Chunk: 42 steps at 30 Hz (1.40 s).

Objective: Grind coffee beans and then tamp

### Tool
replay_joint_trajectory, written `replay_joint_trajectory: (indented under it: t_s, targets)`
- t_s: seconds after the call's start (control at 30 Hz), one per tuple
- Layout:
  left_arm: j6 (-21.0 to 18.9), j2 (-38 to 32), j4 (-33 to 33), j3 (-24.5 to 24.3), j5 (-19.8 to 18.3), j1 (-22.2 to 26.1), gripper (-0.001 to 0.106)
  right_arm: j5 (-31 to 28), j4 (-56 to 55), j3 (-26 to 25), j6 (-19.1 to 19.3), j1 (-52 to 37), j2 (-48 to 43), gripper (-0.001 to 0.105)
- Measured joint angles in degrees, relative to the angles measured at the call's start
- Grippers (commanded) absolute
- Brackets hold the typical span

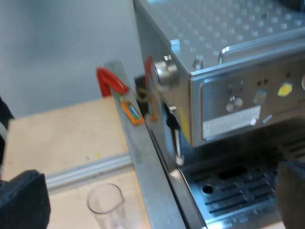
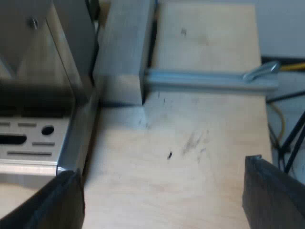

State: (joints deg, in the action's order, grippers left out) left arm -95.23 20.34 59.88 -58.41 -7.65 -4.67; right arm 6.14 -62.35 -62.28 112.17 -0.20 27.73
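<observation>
Espresso machine (image 1: pixel 238 102) is standing on the pale wooden tabletop (image 1: pixel 62 133), and the left wrist view is looking down across its studded top, its dial panel, the steam wand (image 1: pixel 177 143) and the slotted drip tray (image 1: pixel 238 191). A measuring glass (image 1: pixel 106 202) is standing upright and apparently empty on the tabletop beside the machine's base, with a metal rail running between them.

Judging by this, the grinding step is not yet getting under way: neither arm is carrying anything and both are hanging clear of the machine. The next move is calling for one arm to go to the machine's front, below the dial panel, with a clean line in that avoids the steam wand and the glass.

My left pincer (image 1: pixel 157 202) is hanging spread wide, one finger (image 1: pixel 24 200) sitting close to the glass without touching it, the other over the drip tray's edge. It is gripping nothing.

My right pincer (image 2: pixel 164 198) is likewise hovering wide apart above bare tabletop (image 2: pixel 190 143), its fingers (image 2: pixel 271 191) touching nothing. The machine's drip tray corner (image 2: pixel 28 138) is lying just beside one of its fingers, and an aluminium rail (image 2: pixel 205 80) is crossing the tabletop farther off.
</observation>
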Motion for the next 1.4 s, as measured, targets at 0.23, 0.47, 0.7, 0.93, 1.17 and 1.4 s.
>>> replay_joint_trajectory:
  t_s: [0.23,0.47,0.7,0.93,1.17,1.4]
  targets:
    - [0.43,-6.11,0.00,0.00,1.04,0.00,0.098,0.17,-0.11,0.00,-0.53,0.00,-3.61,0.070]
    - [0.64,-12.49,2.79,3.82,2.26,0.00,0.098,3.47,-6.62,0.00,-0.53,0.00,-11.98,0.070]
    - [0.78,-20.67,5.80,7.08,2.43,0.00,0.098,3.57,-8.96,1.90,-0.53,0.00,-16.22,0.070]
    - [0.85,-21.17,9.08,8.17,2.43,0.00,0.098,3.75,-9.81,12.60,-1.29,0.00,-28.22,0.070]
    - [0.45,-21.17,13.64,9.86,2.74,0.00,0.098,3.15,-9.30,15.24,-4.14,0.00,-28.10,0.070]
    - [-3.95,-21.17,11.32,14.42,5.40,0.00,0.098,3.18,-2.26,18.95,-4.14,0.00,-28.10,0.070]
